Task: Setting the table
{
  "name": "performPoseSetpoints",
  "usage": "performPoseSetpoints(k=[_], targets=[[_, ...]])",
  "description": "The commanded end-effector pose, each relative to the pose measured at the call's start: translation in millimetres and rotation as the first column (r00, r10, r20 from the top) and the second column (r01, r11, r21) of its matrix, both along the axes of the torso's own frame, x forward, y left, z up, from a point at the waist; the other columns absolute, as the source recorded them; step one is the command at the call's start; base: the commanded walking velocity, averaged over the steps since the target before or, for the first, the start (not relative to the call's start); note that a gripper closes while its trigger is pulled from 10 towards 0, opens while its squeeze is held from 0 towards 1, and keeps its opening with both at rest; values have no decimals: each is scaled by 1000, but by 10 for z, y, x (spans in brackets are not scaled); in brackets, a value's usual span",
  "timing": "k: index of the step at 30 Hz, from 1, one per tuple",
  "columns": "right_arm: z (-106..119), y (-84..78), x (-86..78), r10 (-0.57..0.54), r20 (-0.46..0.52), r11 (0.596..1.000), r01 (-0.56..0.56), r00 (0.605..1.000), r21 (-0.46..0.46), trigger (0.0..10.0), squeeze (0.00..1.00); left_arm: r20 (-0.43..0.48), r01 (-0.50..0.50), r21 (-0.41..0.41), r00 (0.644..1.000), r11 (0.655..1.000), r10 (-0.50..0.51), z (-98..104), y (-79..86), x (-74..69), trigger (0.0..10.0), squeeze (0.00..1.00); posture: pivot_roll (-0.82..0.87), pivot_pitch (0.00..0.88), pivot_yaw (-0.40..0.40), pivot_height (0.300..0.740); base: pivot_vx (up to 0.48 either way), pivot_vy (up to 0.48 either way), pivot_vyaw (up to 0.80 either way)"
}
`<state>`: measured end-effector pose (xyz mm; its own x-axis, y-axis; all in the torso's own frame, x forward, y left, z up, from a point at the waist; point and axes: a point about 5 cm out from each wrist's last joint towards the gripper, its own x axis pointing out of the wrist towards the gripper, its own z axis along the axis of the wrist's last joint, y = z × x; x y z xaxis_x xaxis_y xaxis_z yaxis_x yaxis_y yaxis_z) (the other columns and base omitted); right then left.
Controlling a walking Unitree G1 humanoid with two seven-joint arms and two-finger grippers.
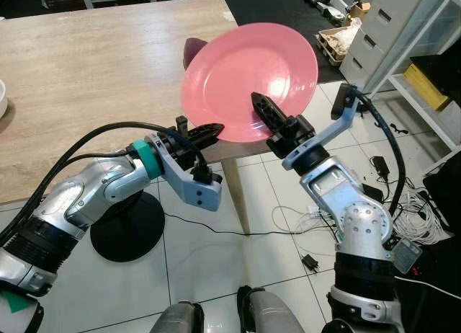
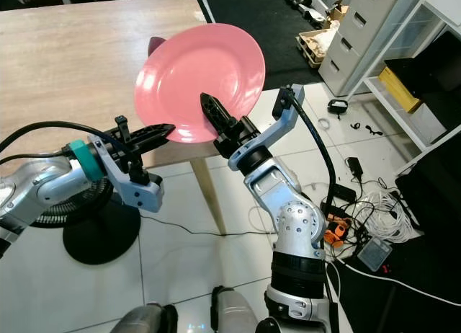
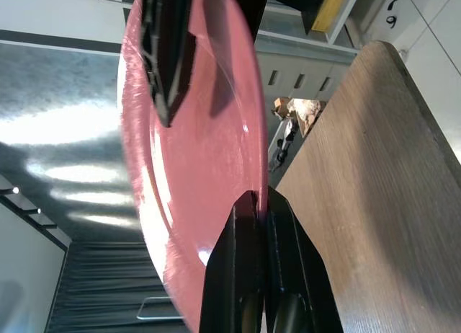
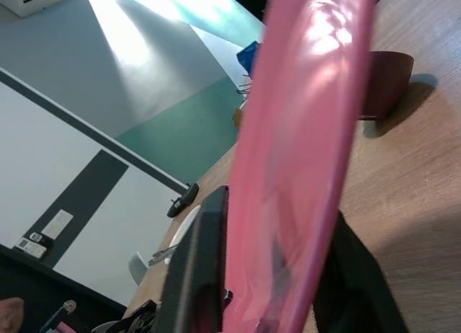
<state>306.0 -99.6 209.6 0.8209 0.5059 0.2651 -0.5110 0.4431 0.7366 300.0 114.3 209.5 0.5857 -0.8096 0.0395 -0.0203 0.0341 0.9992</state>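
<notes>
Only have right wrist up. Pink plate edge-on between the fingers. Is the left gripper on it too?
Observer: Yes. The left gripper pinches the pink plate at its lower rim; the left wrist view shows its fingers closed on the rim.
Operator: Where's my right gripper on the plate?
Observer: The right gripper holds the lower rim too, to the robot's right of the left one, one finger lying over the plate's face.
Operator: Plate over the table yet?
Observer: It is held up tilted above the near corner of the wooden table, not set down.
Operator: What's the dark thing behind it?
Observer: A dark red object sits on the table, mostly hidden behind the plate.
</notes>
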Motion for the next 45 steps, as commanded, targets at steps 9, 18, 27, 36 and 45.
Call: performPoseSetpoints(k=[9, 18, 27, 36, 45], targets=[[69, 24, -31, 23, 32, 1000, -24, 999, 19, 0, 0, -17, 39, 21, 999, 999, -39, -98, -64, -73, 10000, 0, -73, 31, 37, 740, 0, 0, 0], [74, 8, -37, 14, 41, 1000, -15, 999, 15, 0, 0, -23, 15, -10, 1000, 1000, -15, -108, -39, -48, 10000, 1000, -73, 26, 35, 740, 0, 0, 0], [83, -12, -42, 2, 50, 1000, -2, 999, 12, 0, 0, -10, -54, -115, 999, 992, 53, -37, 39, -54, 10000, 0, -76, 24, 38, 740, 0, 0, 0], [51, -154, -14, -60, 52, 998, 62, 997, -19, 0, 0, -70, -87, -200, 995, 976, 75, -206, 167, -374, 10000, 0, -69, 28, 41, 740, 0, 0, 0], [47, -540, -25, -241, 109, 955, 256, 964, -150, 0, 0, -569, -531, -550, 803, 644, 177, -435, 329, -499, 10000, 0, -76, 41, 41, 740, 0, 0, 0]])
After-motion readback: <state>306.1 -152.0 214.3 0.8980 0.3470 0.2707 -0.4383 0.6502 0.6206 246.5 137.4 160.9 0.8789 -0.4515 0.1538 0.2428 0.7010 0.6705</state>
